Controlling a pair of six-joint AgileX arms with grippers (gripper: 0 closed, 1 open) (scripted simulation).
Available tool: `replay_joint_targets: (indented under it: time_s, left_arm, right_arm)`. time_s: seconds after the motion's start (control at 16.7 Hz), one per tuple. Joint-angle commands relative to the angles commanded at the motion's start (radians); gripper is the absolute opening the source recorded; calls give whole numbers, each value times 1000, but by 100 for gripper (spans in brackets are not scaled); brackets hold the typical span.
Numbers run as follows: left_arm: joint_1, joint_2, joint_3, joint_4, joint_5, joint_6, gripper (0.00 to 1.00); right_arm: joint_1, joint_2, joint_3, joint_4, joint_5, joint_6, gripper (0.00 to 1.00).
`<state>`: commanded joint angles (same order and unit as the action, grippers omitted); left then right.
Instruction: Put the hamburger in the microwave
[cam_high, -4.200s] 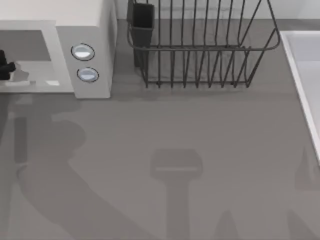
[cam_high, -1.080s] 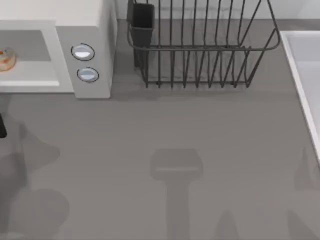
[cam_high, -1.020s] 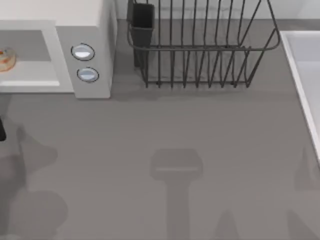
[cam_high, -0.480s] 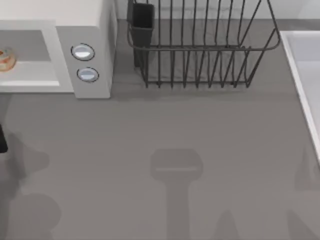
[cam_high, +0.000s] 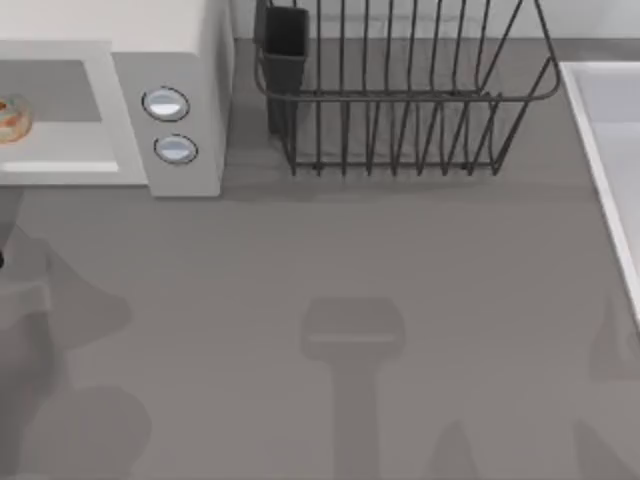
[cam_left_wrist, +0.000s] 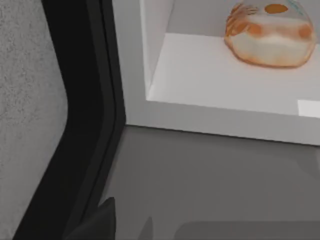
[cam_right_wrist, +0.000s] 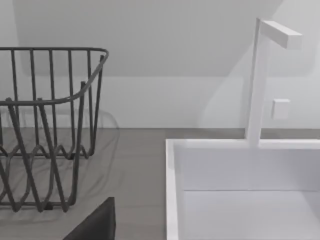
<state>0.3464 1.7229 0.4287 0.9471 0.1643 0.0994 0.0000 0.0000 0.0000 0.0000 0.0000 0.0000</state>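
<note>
The hamburger (cam_high: 13, 117) sits inside the microwave (cam_high: 170, 60), on the pale floor of the open cavity, at the far left edge of the top view. Our left wrist camera looks straight in at it: the hamburger (cam_left_wrist: 267, 32) rests upright toward the back of the cavity, tan bun with orange patches, nothing touching it. The microwave's white inner floor (cam_left_wrist: 225, 80) stretches out in front of it, and the dark door (cam_left_wrist: 85, 115) stands swung open beside the opening, edge-on to us.

Our left gripper (cam_left_wrist: 97, 222) shows as a dark sliver in that same wrist view, low over the grey counter (cam_high: 350, 300) and outside the cavity, well apart from the hamburger. Whether its fingers are apart or together, we cannot tell.

The two round silver-blue buttons (cam_high: 170, 125) sit one above the other on the microwave's front panel. Just beside the microwave stands the dark wire rack (cam_high: 400, 90), with a dark cup (cam_high: 285, 35) at its left side.

Over on the right, our right gripper (cam_right_wrist: 100, 222) hangs between the wire rack (cam_right_wrist: 45, 125) and the white sink (cam_right_wrist: 172, 190) with its white faucet (cam_right_wrist: 260, 80). Only one dark corner of it shows, so its fingers' state we cannot tell either.
</note>
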Motion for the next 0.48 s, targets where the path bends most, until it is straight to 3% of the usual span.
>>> replay_joint_targets:
  time_s: [0.48]
  left_arm:
    - [3,-115,-7,-360,10,2,100]
  right_arm:
    - [0,0,0,0,0,0,100]
